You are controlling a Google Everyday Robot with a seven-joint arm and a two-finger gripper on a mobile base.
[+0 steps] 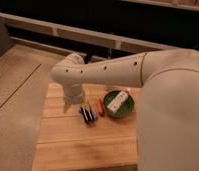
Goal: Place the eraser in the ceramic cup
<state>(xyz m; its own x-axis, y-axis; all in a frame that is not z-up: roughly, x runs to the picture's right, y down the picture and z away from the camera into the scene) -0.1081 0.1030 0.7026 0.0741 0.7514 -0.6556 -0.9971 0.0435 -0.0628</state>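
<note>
Eraser [88, 114] lies flat on the wooden tabletop [68, 145], a black striped block near the middle of the board, with nothing gripping it. Just to its right is a small orange stick-like thing [100, 105], and beyond that sits a round green bowl [127, 111] with a white bar [118, 101] resting inside it. The end effector [68, 104] hangs just left of the eraser, well above the tabletop under the white wrist, its jaws spread wide and holding nothing. The thick white arm [113, 70] reaches in from the right, passing above the bowl.
</note>
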